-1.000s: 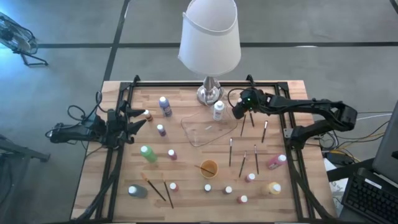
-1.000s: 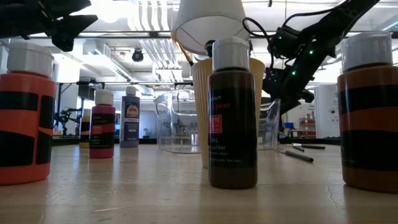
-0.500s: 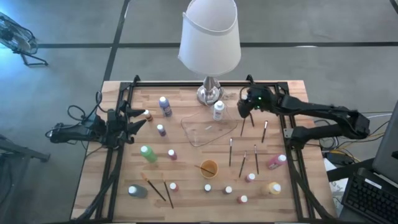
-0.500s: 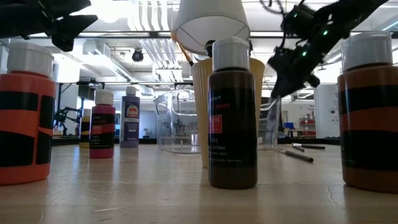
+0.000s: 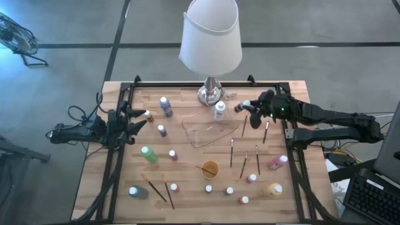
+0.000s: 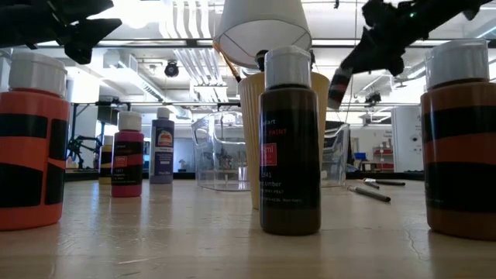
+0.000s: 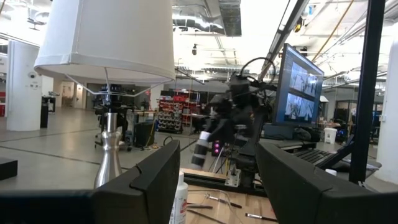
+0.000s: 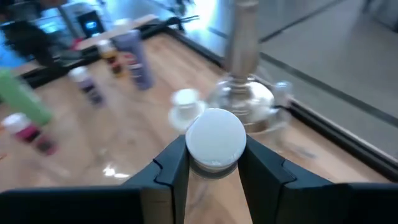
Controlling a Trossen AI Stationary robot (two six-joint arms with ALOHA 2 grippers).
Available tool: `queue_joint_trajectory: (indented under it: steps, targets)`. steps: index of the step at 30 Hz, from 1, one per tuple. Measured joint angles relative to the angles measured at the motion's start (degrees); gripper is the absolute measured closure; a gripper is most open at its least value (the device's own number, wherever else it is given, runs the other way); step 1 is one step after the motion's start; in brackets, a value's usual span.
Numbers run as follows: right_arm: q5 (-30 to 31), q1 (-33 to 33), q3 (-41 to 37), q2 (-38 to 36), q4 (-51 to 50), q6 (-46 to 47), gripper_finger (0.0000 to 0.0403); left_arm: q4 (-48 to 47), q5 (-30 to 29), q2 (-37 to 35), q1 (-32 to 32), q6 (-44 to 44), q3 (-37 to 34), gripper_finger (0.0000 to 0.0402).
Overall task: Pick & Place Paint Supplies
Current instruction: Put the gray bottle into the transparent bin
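My right gripper [image 5: 249, 107] hangs above the table's far right part, right of the lamp base [image 5: 210, 95] and the clear tray [image 5: 209, 131], shut on a small white-capped bottle [image 8: 216, 138] with a brownish body [image 5: 239, 107]. The low view shows this bottle [image 6: 339, 84] tilted in the air. My left gripper [image 5: 134, 119] waits open at the left edge, touching nothing. Other paint bottles stand on the wood: purple [image 5: 165, 106], white [image 5: 219, 111], green [image 5: 149, 154], pink [image 5: 278, 162], yellow [image 5: 275, 189]. Thin brushes [image 5: 232, 152] lie flat right of the tray. My right gripper pinches the bottle between its two fingers [image 8: 171, 165], just below the white cap [image 8: 216, 138], which faces back toward the wrist. The body [image 5: 239, 107] points away from the gripper, slanting down toward the table's left. The bottle is lifted clear of the table.
A tall lamp with a white shade [image 5: 210, 37] stands at the far middle, close to my right gripper. An orange cup [image 5: 210, 169] sits near the centre. Small bottles [image 5: 229, 190] and two brushes [image 5: 159, 190] crowd the near half. A black frame [image 5: 290, 125] runs along the table's sides.
My right gripper has risen and drawn back toward the table's right edge, away from the white bottle and the tray. It has tipped up from pointing steeply down to nearer level. The held bottle has gone with it and is higher above the table.
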Motion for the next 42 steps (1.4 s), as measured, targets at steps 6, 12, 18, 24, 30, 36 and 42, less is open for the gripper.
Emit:
queue_joint_trajectory:
  steps: [6,12,18,24,30,36,42]
  targets:
    - [0.2,7.1,0.0,3.5,3.0,1.4,0.0295,0.0,0.0,0.0,0.0,0.0,0.0,0.0183]
    - [0.3,8.5,0.0,10.8,7.3,1.6,0.0294,0.0,0.0,0.0,0.0,0.0,0.0,0.0183]
    - [0.4,8.2,0.0,18.1,11.3,1.6,0.0294,0.0,0.0,0.0,0.0,0.0,0.0,0.0183]
    - [0.4,7.3,0.0,22.9,13.9,2.1,0.0294,0.0,0.0,0.0,0.0,0.0,0.0,0.0183]
    - [0.5,5.4,0.0,26.8,13.8,3.1,0.0294,0.0,0.0,0.0,0.0,0.0,0.0,0.0183]
    - [0.3,3.7,0.0,30.0,14.5,3.9,0.0294,0.0,0.0,0.0,0.0,0.0,0.0,0.0183]
    - [0.3,2.9,0.2,32.2,15.4,3.9,0.0294,0.0,0.0,0.0,0.0,0.0,0.0,0.0183]
